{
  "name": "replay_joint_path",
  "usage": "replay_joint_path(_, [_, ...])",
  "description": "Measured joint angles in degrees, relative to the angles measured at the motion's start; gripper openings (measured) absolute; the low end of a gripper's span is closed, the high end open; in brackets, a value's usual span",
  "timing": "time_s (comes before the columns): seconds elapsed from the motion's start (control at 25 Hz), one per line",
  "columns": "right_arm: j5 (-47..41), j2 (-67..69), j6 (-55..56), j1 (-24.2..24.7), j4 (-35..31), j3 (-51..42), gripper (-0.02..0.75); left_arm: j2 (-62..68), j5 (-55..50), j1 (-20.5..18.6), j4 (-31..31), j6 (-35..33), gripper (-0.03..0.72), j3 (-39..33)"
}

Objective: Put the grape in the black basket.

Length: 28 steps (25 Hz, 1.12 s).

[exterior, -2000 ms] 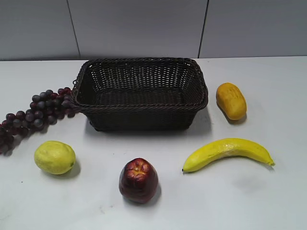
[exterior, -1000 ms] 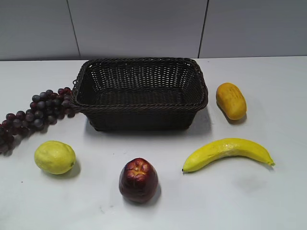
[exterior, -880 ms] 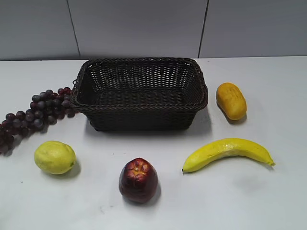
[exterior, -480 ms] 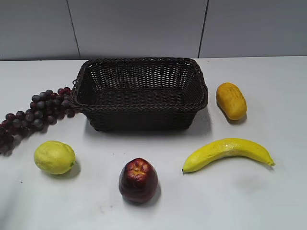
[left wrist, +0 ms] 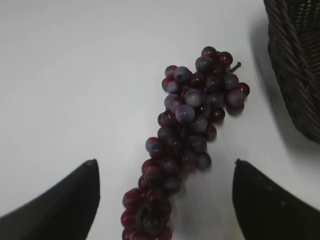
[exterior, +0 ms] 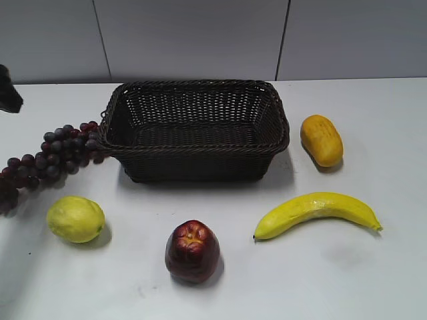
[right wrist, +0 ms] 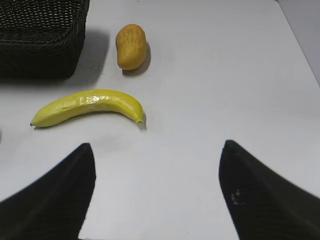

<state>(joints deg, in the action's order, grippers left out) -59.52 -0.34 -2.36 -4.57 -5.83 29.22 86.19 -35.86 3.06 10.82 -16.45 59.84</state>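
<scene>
The grape (exterior: pixel 50 157), a long bunch of dark purple and maroon berries, lies on the white table left of the black basket (exterior: pixel 200 151), its top end near the basket's left rim. It also shows in the left wrist view (left wrist: pixel 187 135), running between my left gripper's (left wrist: pixel 165 200) two open fingers, which hang above its lower part. The basket's corner (left wrist: pixel 295 70) is at the right there. In the exterior view only a dark tip of the left arm (exterior: pixel 9 93) shows at the left edge. My right gripper (right wrist: pixel 157 195) is open and empty over bare table.
A yellow-green lemon (exterior: pixel 75 219) lies at the front left and a dark red apple (exterior: pixel 192 251) in front of the basket. A banana (exterior: pixel 317 212) and an orange mango (exterior: pixel 321 140) lie to the right, both also in the right wrist view (right wrist: pixel 87 107) (right wrist: pixel 131 46).
A dark part of the left arm has come into the exterior view at the upper left edge, and its shadow now falls over the bunch's far left end. The fruit has not moved.
</scene>
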Motion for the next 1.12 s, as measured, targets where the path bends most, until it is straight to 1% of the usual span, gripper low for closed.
replay_joint_path(0.2, [0.00,0.00,0.00,0.00,0.00,0.00,0.585,12.43,0.07,1.24,1.13,-0.61,0.659,4.67])
replay_joint_path(0.48, [0.00,0.00,0.00,0.00,0.00,0.00,0.585,24.46,1.38,2.17,1.45,-0.86,0.661,7.77])
replay_joint_path(0.68, [0.00,0.00,0.00,0.00,0.00,0.00,0.585,28.86,3.23,2.17,1.08,-0.86,0.650,8.51])
replay_joint_path(0.72, [0.00,0.00,0.00,0.00,0.00,0.00,0.585,29.42,3.55,2.17,1.14,-0.91,0.636,8.56])
replay_joint_path(0.8, [0.00,0.00,0.00,0.00,0.00,0.00,0.585,29.90,3.79,2.25,1.26,-0.91,0.580,8.56])
replay_joint_path(0.84, [0.00,0.00,0.00,0.00,0.00,0.00,0.585,29.96,4.02,2.25,1.28,-0.91,0.526,8.56])
replay_joint_path(0.92, [0.00,0.00,0.00,0.00,0.00,0.00,0.585,29.96,4.02,2.25,1.33,-0.91,0.369,8.73])
replay_joint_path(0.96, [0.00,0.00,0.00,0.00,0.00,0.00,0.585,29.90,4.06,2.25,1.33,-0.97,0.330,8.75])
replay_joint_path(1.12, [0.00,0.00,0.00,0.00,0.00,0.00,0.585,29.90,3.83,2.25,1.33,-0.97,0.333,8.81])
